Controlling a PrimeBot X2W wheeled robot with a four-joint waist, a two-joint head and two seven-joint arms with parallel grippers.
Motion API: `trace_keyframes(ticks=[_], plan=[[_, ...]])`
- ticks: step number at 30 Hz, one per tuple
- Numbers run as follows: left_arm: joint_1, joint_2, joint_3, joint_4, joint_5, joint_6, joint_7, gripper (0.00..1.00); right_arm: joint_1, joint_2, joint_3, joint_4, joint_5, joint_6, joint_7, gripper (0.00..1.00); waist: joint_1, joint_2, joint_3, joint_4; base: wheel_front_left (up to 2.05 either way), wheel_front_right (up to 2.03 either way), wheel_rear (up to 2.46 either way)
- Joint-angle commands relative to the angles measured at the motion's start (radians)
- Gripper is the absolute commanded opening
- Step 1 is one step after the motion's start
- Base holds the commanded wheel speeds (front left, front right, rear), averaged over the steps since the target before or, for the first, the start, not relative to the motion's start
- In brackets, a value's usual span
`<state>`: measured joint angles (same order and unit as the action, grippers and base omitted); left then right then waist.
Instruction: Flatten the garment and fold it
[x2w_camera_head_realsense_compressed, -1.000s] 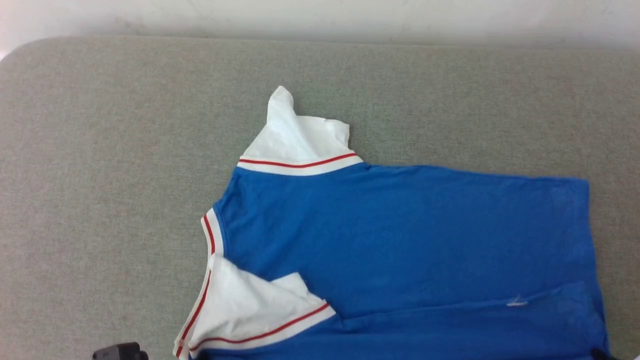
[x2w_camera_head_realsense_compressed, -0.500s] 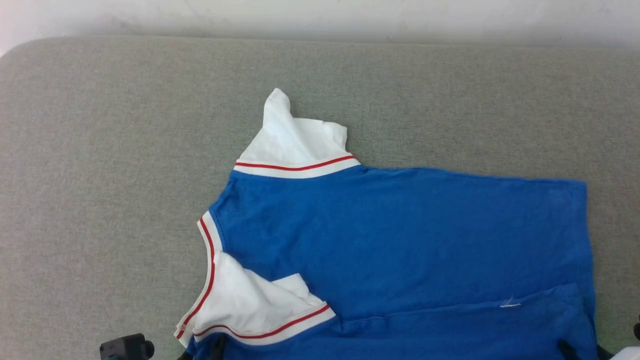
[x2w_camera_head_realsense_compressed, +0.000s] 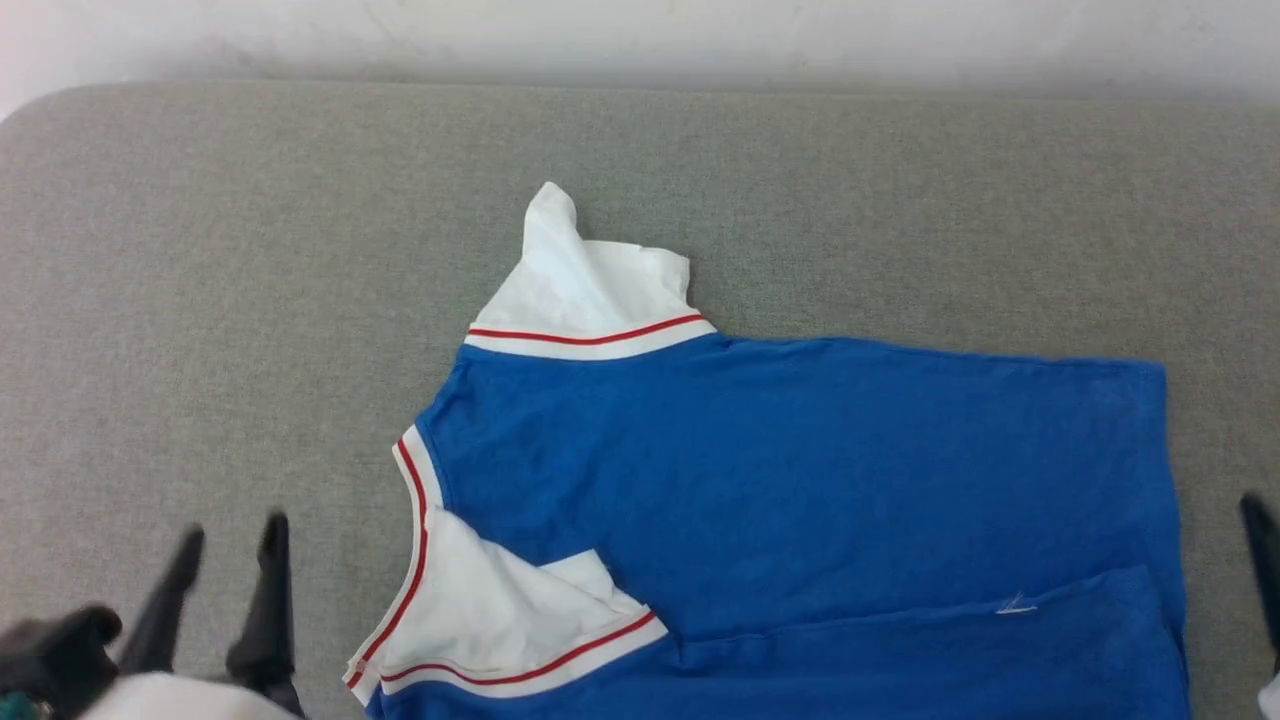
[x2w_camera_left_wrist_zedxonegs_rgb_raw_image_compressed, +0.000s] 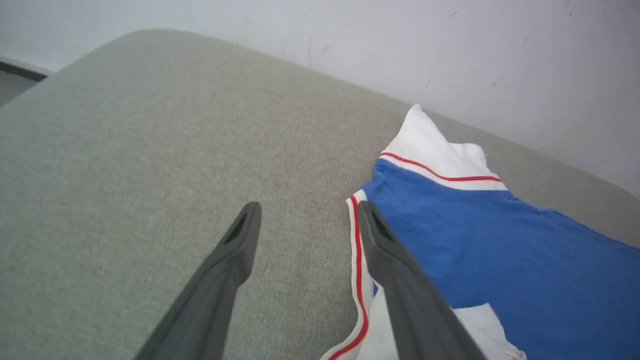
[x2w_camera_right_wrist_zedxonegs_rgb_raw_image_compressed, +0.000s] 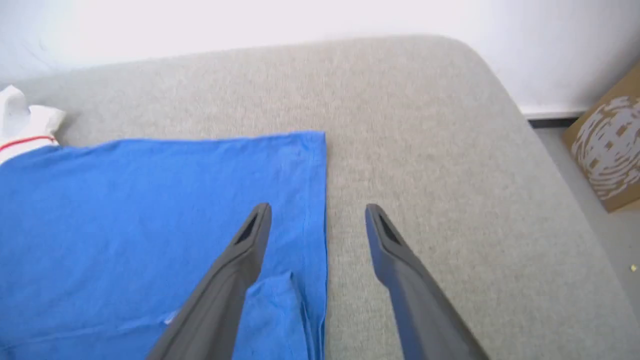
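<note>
Left hand (x2w_camera_head_realsense_compressed: 232, 530) and right hand (x2w_camera_right_wrist_zedxonegs_rgb_raw_image_compressed: 317, 210), both released, flank the T-shirt (x2w_camera_head_realsense_compressed: 800, 480) on the counter (x2w_camera_head_realsense_compressed: 200, 250). Cardboard box (x2w_camera_right_wrist_zedxonegs_rgb_raw_image_compressed: 607, 150) sits beyond its hem.

Nothing here can be read as a word, number or brand. A small white mark (x2w_camera_head_realsense_compressed: 1017, 604) sits on the near right part of the garment (x2w_camera_head_realsense_compressed: 800, 470), too small to tell whether it carries any writing. The brown box (x2w_camera_right_wrist_zedxonegs_rgb_raw_image_compressed: 607, 145) at the far right bears a broken white pattern that does not resolve into letters.
</note>
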<state>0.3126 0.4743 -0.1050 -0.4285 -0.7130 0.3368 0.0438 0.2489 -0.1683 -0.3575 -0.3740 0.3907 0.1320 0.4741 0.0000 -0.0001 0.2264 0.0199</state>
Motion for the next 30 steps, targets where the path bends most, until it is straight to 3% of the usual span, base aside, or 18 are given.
trace_keyframes(ticks=[1, 5, 9, 15, 21, 25, 30], plan=[[-0.043, 0.017, 0.002, -0.024, 0.05, 0.0, -0.033, 1.0, -0.035, 0.006, -0.002, -0.019, -0.034, -0.001, -0.054, 1.0, 0.0, 0.0001, 0.005, -0.001, 0.0, 0.0, 0.0], [-0.169, 0.034, -0.025, -0.036, 0.161, -0.015, -0.112, 1.0, -0.097, 0.034, 0.02, -0.03, -0.101, -0.001, -0.207, 1.0, 0.0, 0.0001, 0.034, -0.012, 0.0, 0.0, 0.0], [-0.355, 0.064, -0.075, 0.002, 0.234, -0.051, -0.097, 1.0, -0.147, 0.049, 0.073, -0.005, -0.135, -0.001, -0.28, 1.0, 0.0, 0.0001, 0.08, -0.034, 0.0, 0.0, 0.0], [-0.713, 0.12, -0.179, 0.108, 0.26, -0.181, 0.087, 1.0, -0.204, 0.036, 0.119, 0.024, -0.142, -0.001, -0.309, 1.0, 0.0, 0.0001, 0.181, -0.059, 0.0, 0.0, 0.0], [-1.012, 0.116, -0.278, 0.26, 0.213, -0.323, 0.297, 1.0, -0.251, 0.027, 0.15, 0.057, -0.129, -0.001, -0.328, 1.0, 0.0, 0.0001, 0.279, -0.091, 0.0, 0.0, 0.0], [-1.107, 0.112, -0.324, 0.365, 0.177, -0.377, 0.424, 1.0, -0.278, 0.024, 0.172, 0.084, -0.12, -0.001, -0.339, 1.0, 0.0, 0.0001, 0.322, -0.117, 0.0, 0.0, 0.0], [-1.153, 0.104, -0.342, 0.446, 0.134, -0.398, 0.504, 1.0, -0.297, 0.018, 0.19, 0.118, -0.111, -0.001, -0.347, 1.0, 0.0, 0.0001, 0.35, -0.145, 0.0, 0.0, 0.0]])
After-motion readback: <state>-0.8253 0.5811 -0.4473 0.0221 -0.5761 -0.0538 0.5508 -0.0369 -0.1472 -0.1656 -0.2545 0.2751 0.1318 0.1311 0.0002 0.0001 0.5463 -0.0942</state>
